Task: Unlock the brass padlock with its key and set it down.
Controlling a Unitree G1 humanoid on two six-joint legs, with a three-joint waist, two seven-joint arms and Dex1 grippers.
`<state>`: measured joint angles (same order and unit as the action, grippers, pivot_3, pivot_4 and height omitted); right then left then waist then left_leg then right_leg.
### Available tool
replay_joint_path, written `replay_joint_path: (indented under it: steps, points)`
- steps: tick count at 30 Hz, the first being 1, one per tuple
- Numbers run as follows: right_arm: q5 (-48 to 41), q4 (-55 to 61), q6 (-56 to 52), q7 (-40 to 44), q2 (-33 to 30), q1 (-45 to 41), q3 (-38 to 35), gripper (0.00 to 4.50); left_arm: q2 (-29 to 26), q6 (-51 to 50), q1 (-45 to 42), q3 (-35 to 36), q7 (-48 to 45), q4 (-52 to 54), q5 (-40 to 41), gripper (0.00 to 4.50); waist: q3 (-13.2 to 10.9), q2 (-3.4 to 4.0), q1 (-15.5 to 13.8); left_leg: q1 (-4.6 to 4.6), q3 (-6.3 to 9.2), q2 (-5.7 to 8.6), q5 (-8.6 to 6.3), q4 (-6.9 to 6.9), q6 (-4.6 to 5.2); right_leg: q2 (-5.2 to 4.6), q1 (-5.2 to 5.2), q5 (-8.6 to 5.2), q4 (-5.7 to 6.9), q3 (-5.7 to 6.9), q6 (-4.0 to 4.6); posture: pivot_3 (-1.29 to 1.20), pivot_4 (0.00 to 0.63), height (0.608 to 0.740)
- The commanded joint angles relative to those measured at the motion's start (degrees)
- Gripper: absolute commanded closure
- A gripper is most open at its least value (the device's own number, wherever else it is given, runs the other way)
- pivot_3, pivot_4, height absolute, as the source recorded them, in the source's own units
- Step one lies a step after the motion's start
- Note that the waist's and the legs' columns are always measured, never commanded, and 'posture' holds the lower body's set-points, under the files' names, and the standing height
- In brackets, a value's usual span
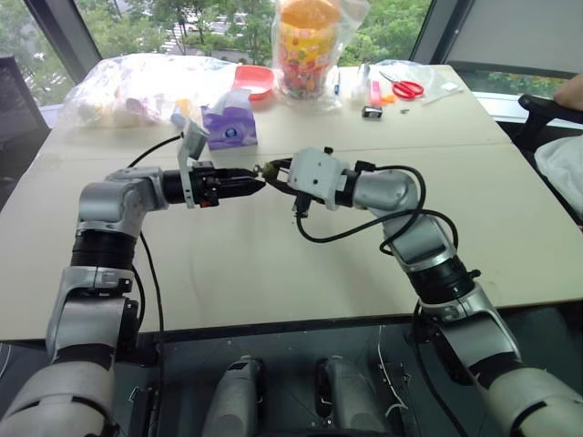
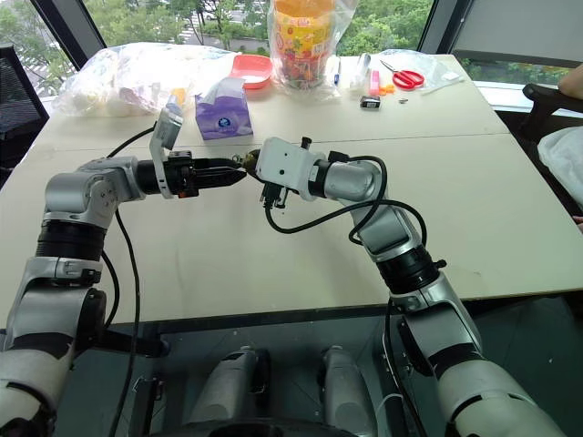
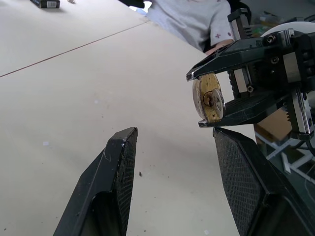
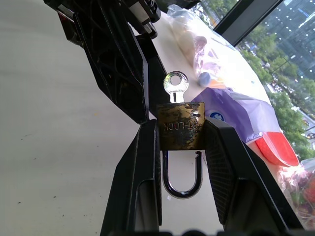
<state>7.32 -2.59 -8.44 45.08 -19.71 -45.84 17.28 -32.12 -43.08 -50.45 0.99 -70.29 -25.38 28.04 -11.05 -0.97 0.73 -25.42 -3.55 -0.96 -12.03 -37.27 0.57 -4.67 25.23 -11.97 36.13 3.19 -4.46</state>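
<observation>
Centre frame, above the counter (image 1: 273, 273): right gripper (image 4: 181, 147) jaws pinch the brass padlock (image 4: 180, 127), the key (image 4: 175, 86) inserted. Left gripper (image 3: 172, 162) jaws spread beside it. Risk: a misaligned re-grasp could knock the key out.

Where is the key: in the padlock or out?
In: the key sticks out of the padlock, which the right pincer clamps.

Bare table (image 1: 273, 264) beneath; clutter (image 1: 228, 86) along far edge.
</observation>
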Motion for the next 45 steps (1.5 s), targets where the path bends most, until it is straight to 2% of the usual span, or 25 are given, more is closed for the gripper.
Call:
replay_joint_path:
  steps: [1, 23, 36, 39, 43, 45]
  points:
    - [0.11, 2.03, 1.38, -0.26, 0.24, -1.6, 0.08, 3.8, 0.4, -0.78, -2.85, 2.14, -0.79, 1.18, 2.51, 1.96, 0.0, 0.0, 0.01, 0.0, 0.0, 0.0, 0.0, 0.0, 0.0, 0.0, 0.0, 0.0, 0.0, 0.0, 0.0, 0.0, 0.15, 0.74]
    - [1.88, 0.36, 2.93, -0.81, -0.26, -0.84, 1.08, 3.8, -1.48, -1.73, -3.12, 3.28, -3.08, 0.08, 3.6, 1.96, 0.0, 0.0, -0.01, 0.0, 0.0, 0.0, 0.0, -0.01, 0.0, 0.0, 0.0, 0.0, 0.0, 0.0, 0.0, 0.0, 0.15, 0.74]
    - [1.68, 1.34, 2.75, -0.91, 0.24, -1.04, 1.36, 3.8, 0.44, -0.71, -3.51, 1.6, -2.46, -1.52, 2.25, 1.96, 0.0, 0.0, 0.01, 0.0, 0.0, 0.01, 0.0, -0.03, 0.0, 0.01, -0.01, 0.0, 0.01, 0.0, 0.0, 0.0, 0.15, 0.74]
    - [1.7, 1.64, 2.62, -0.9, 0.33, -0.93, 1.49, 3.8, 1.1, 0.06, -4.04, 0.69, -2.92, -2.37, 1.51, 2.76, 0.0, 0.0, 0.03, 0.0, 0.0, 0.02, 0.0, -0.04, 0.0, 0.01, -0.01, 0.0, 0.01, 0.0, 0.0, 0.0, 0.15, 0.74]
    - [1.81, 2.08, 2.38, -0.9, 0.31, -0.76, 1.54, 3.8, 1.99, 0.88, -4.48, 0.23, -2.93, -3.14, 1.04, 4.46, 0.0, 0.0, 0.03, 0.0, -0.01, 0.03, 0.0, -0.04, 0.0, 0.01, -0.02, 0.0, 0.01, 0.0, -0.01, 0.0, 0.15, 0.74]
    - [1.88, 2.33, 2.21, -0.88, 0.3, -0.65, 1.54, 3.8, 2.23, 0.99, -4.64, 0.25, -2.94, -3.41, 0.92, 4.46, 0.0, 0.0, 0.05, 0.0, -0.01, 0.03, 0.0, -0.04, 0.0, 0.01, -0.01, 0.0, 0.01, 0.0, -0.01, 0.0, 0.15, 0.74]
